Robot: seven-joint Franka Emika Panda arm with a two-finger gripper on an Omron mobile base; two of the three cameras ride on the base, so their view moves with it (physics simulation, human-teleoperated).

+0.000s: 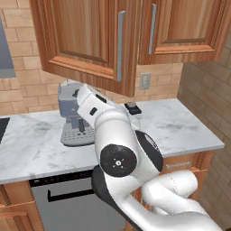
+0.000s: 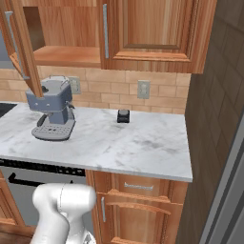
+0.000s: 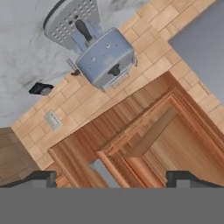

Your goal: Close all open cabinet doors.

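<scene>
Overhead, two reddish-brown cabinet doors hang above a white marble tabletop (image 2: 143, 143) backed by a tan brick wall (image 2: 157, 93), with a dark brick side wall (image 1: 207, 97) closing the room on the right. One open cabinet door (image 1: 85, 36) stands swung out from the shelf opening; one closed cabinet door (image 2: 152, 31) sits flush beside it.

The hand (image 3: 111, 177) has its two dark fingertips (image 3: 41, 178) spread wide, gripping nothing, still well short of the raised frame of the open door, whose silver bar handle (image 3: 105, 173) shows between them. Farther out from the hand sit one grey coffee machine (image 3: 94, 46) and one small black object (image 3: 41, 89). I count two wall outlets (image 2: 143, 89) and one grey dishwasher (image 1: 76, 203) below.
</scene>
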